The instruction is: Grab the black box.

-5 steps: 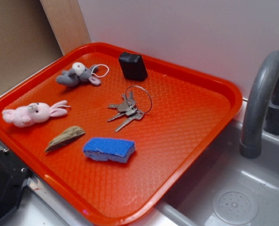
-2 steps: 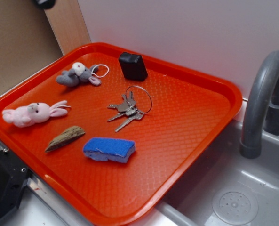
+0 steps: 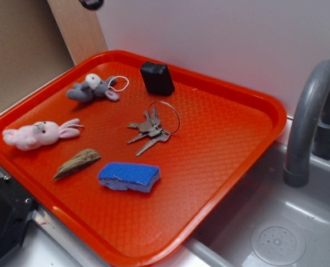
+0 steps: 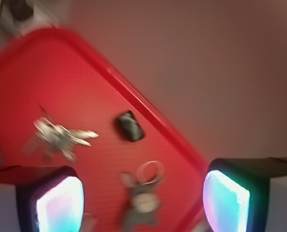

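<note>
Wrist view: the two fingers (image 4: 61, 208) sit at the lower left and lower right corners, spread wide apart and gripping nothing. The gripper (image 4: 142, 200) hangs high above the tray (image 4: 61, 77). The view is blurred. Between the fingers, farther off, lies the grey toy (image 4: 142, 199), and beyond it the box (image 4: 129, 126), close to the tray rim by the wall. The keys (image 4: 61, 136) lie to the left of the box, apart from it.

Exterior view: only a small dark part of the arm (image 3: 91, 3) shows at the top edge, well above the tray (image 3: 231, 144). The box (image 3: 157, 78) stands upright near the tray's far rim, touching nothing. The grey toy (image 3: 92, 88) lies to its left. The keys (image 3: 152, 128) lie nearer the tray middle. The pink rabbit (image 3: 38, 134), the wood piece (image 3: 77, 163) and the sponge (image 3: 129, 176) lie along the near side, each apart from the others. A grey tap (image 3: 309, 119) and sink (image 3: 276, 233) stand to the right of the tray.
</note>
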Controlling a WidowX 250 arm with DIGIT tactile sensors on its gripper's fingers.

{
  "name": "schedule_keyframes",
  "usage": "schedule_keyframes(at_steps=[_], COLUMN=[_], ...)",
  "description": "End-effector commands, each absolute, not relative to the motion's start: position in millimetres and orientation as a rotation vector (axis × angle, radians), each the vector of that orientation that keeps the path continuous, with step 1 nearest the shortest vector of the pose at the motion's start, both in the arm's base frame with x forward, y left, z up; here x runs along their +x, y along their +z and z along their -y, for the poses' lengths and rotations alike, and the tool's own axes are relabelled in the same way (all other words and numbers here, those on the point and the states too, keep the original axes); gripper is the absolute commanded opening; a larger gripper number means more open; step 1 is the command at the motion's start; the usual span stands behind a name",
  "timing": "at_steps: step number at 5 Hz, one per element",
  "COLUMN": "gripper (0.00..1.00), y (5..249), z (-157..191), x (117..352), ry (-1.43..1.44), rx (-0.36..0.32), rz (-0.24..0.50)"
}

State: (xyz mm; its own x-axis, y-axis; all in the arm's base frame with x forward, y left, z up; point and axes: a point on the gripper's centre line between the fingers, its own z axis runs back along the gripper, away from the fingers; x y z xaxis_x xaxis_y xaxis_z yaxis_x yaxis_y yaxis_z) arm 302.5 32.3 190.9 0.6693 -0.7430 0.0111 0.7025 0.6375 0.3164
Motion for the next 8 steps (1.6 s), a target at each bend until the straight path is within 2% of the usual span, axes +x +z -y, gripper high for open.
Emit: schedule_keyframes(at_steps=[1,2,3,4,6,8], gripper=[1.00,1.00,1.00,1.00,1.00,1.00], y=[154.6,131.8,108.4,101.5,96.4,69.6], z=[-43.8,-36.2,-23.1,-8.3,-0.3,-3.2], x=[314.6,314.7,314.3,321.8,327.3,335.5], ry=[-0.978,-0.986,-1.025,-1.015,-0.990,-0.974], rx=[0.338,0.244,0.130,0.156,0.238,0.248], rz=[0.056,0.024,0.044,0.154,0.299,0.296])
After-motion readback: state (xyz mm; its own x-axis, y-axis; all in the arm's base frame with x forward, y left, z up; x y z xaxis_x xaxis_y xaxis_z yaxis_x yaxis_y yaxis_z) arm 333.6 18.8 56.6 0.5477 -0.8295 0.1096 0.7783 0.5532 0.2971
